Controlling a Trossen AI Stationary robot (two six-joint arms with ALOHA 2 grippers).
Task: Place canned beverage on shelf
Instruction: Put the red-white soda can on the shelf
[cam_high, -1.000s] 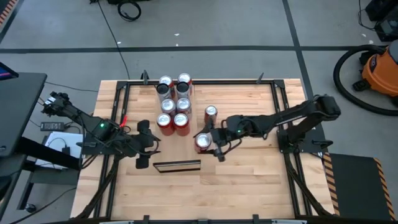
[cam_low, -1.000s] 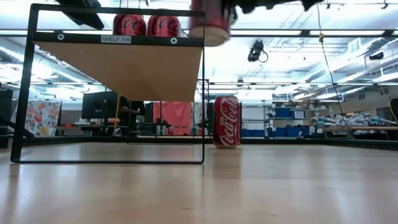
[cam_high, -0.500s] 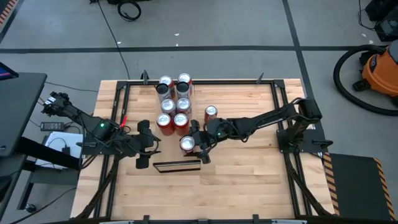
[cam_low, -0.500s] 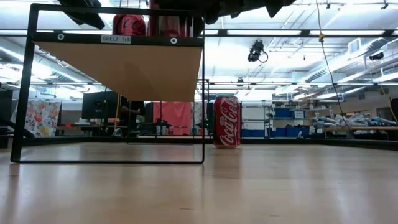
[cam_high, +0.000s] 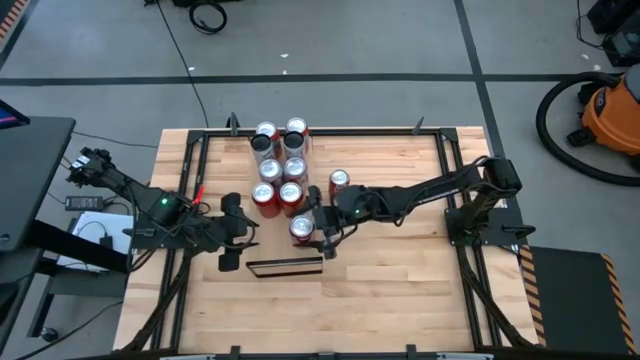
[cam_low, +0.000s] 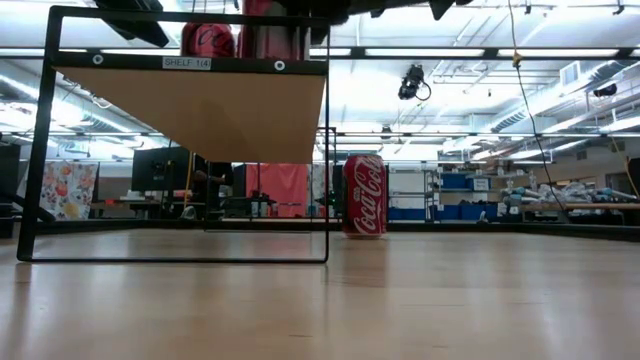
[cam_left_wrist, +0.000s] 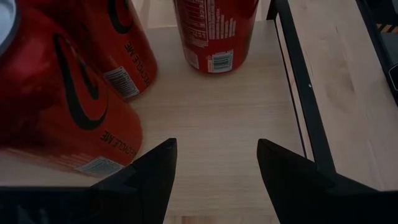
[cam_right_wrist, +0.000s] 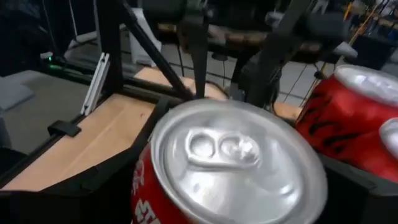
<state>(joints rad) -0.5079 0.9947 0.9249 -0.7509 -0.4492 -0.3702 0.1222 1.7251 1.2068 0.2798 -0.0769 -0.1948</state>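
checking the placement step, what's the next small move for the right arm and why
Probably open fully and back straight off to the right. The right end effector sits around the cola can, which appears to stand on the shelf next to the other cans. One can still stands on the tabletop, so backing off cleanly without tipping the placed can frees the arm to fetch it. The left end effector waits beside the shelf, open.

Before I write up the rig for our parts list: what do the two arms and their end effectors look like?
Both arms are dark, slim and jointed, each with a small green light on a link. The left end effector has two flat, black, tapering fingers. The right end effector is the same dark build. Thin black cables run along the left arm; the right arm rises from a chunky dark base.
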